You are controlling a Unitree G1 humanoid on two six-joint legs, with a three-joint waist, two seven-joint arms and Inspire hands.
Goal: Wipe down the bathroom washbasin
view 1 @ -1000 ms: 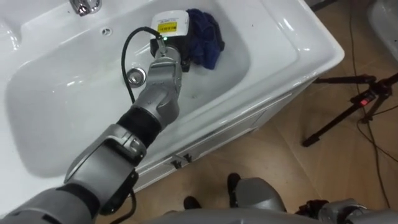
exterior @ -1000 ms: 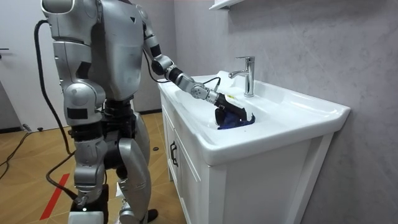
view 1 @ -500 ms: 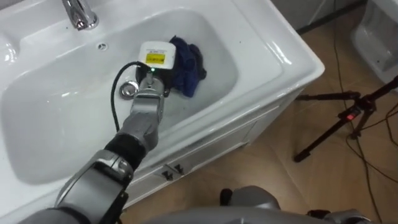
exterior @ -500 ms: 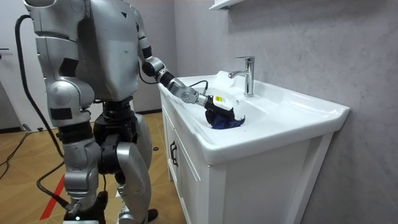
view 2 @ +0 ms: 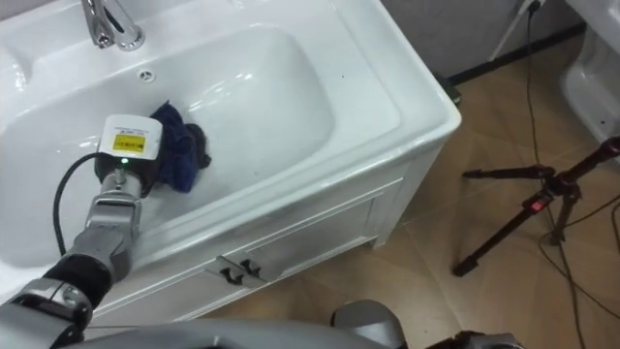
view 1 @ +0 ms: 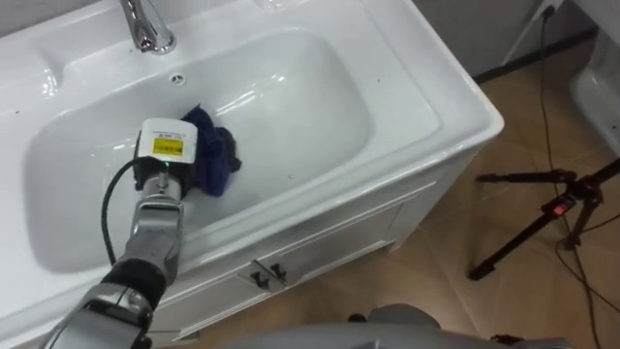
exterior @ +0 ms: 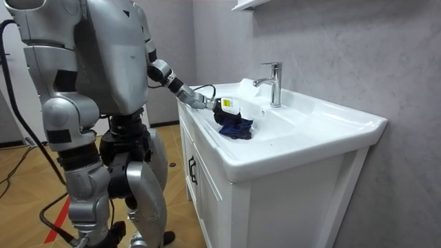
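My left hand (view 1: 162,174) reaches into the left part of the basin (view 1: 320,107) and rests against the blue cloth (view 1: 219,161). The cloth lies bunched on the basin floor, a little nearer than the tap (view 1: 147,24). I cannot tell whether my hand grips the cloth or only presses on it. A tripod (view 1: 542,221) stands on the floor at the right.

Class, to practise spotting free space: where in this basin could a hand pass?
Free: the bowl's right half, between the cloth and the basin's right rim, and that flat rim itself. Crowded: left of middle, where the left hand sits on the cloth below the tap.
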